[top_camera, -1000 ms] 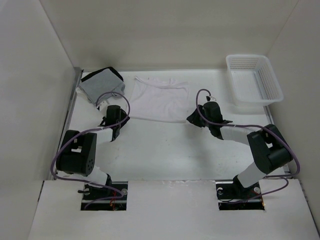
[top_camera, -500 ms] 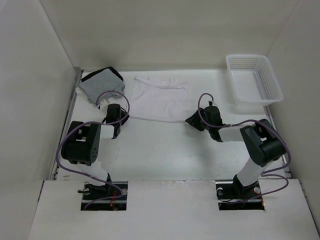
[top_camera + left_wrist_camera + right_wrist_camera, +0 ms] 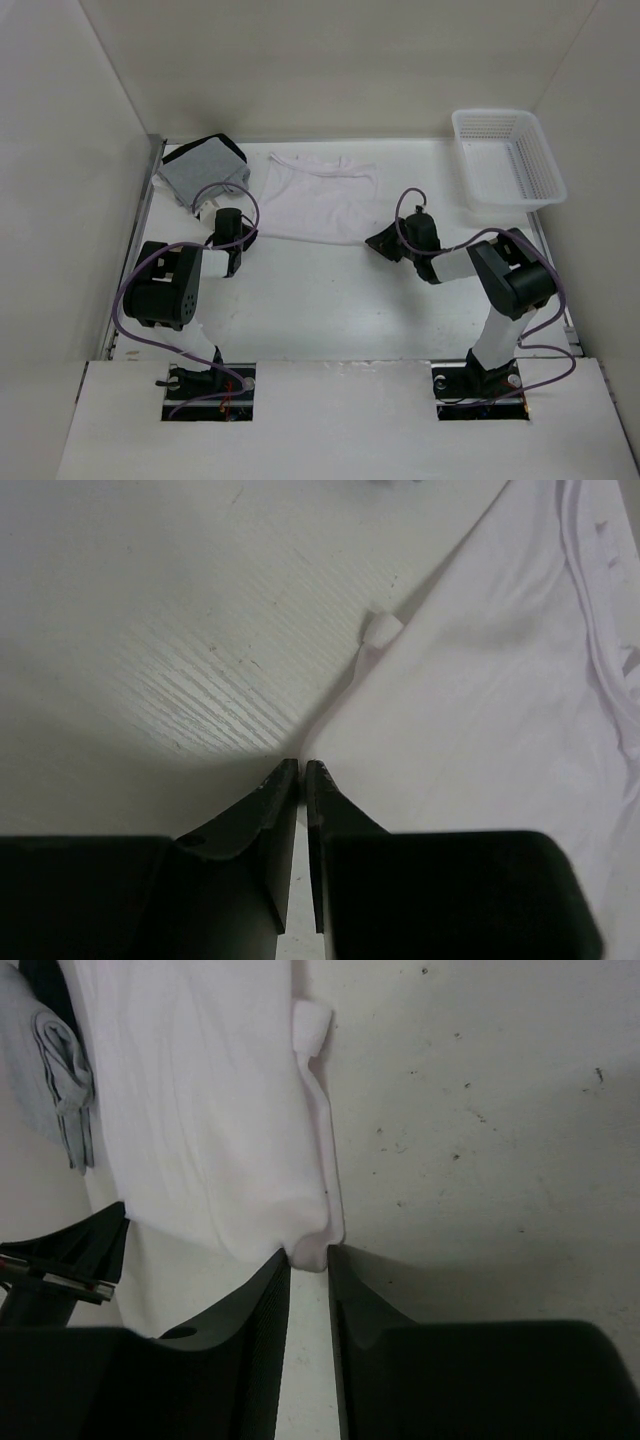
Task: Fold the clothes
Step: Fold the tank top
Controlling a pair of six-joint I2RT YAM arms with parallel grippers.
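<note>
White T-shirt [image 3: 318,200] spread wrinkled toward the far edge of the counter [image 3: 330,300], about midway along it, neckline farthest away, hem nearest. At the hem's left corner, left tool [image 3: 302,770] with fingers pressed almost together right on the fabric's edge, seemingly pinching only a sliver of it. At the hem's right corner, right tool [image 3: 308,1258] nearly closed, the rolled corner at its mouth but not clamped. Grey garment [image 3: 200,170] in the far left corner, just beside the shirt's sleeve; basket [image 3: 497,208] in the far right corner, well apart. Likely trouble from here: a lift begun with only one corner secured, skewing the shirt and dragging it sideways toward the grey garment; a thin bite on the left letting go under tension; a right-hand closing on the top layer alone, peeling the layers apart and spoiling the fold line.
</note>
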